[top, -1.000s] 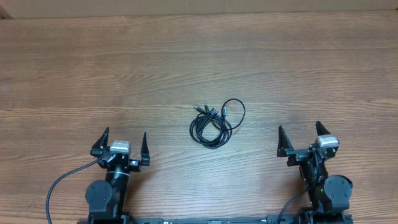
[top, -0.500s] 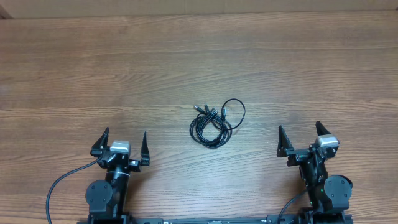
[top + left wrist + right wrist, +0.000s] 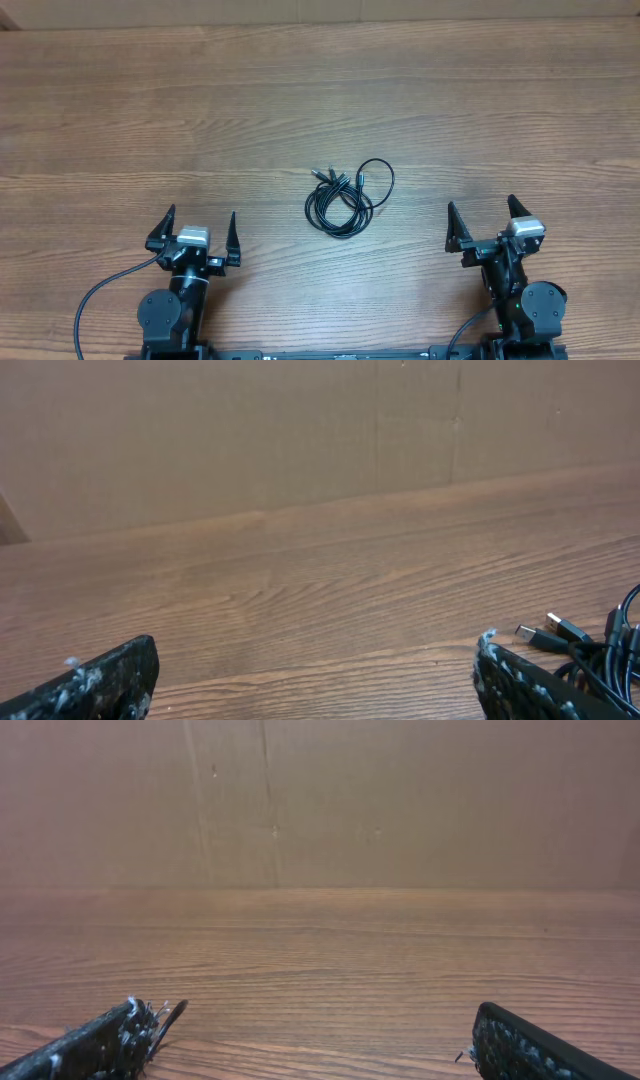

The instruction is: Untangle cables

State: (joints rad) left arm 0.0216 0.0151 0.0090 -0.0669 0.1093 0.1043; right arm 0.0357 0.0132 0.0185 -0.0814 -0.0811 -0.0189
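On the wood table [image 3: 150, 100] we see the cables [image 3: 340, 200] in one tangled coil (nothing looks begun); left gripper [image 3: 200, 218] and right gripper [image 3: 481, 208] gape wide, empty.

A big brown wooden table [image 3: 300, 100] has long wavy lines in the wood. At its far edge stands a plain brown wall [image 3: 250, 430], like cardboard, with thin straight seams. The light is soft.
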